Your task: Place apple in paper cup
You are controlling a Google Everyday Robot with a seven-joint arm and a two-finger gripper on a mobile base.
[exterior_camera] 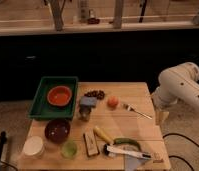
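Note:
The apple, small and orange-red, lies on the wooden table just right of a dark cluster of grapes. The paper cup, short and cream-white, stands at the table's front left corner, next to the maroon bowl. My white arm hangs over the table's right edge. My gripper points down there, well to the right of the apple and far from the cup.
A green tray holding an orange bowl sits at the back left. A small green cup, a grey-blue object, a fork, a yellow item, a dark bar and a white-handled tool are spread over the table.

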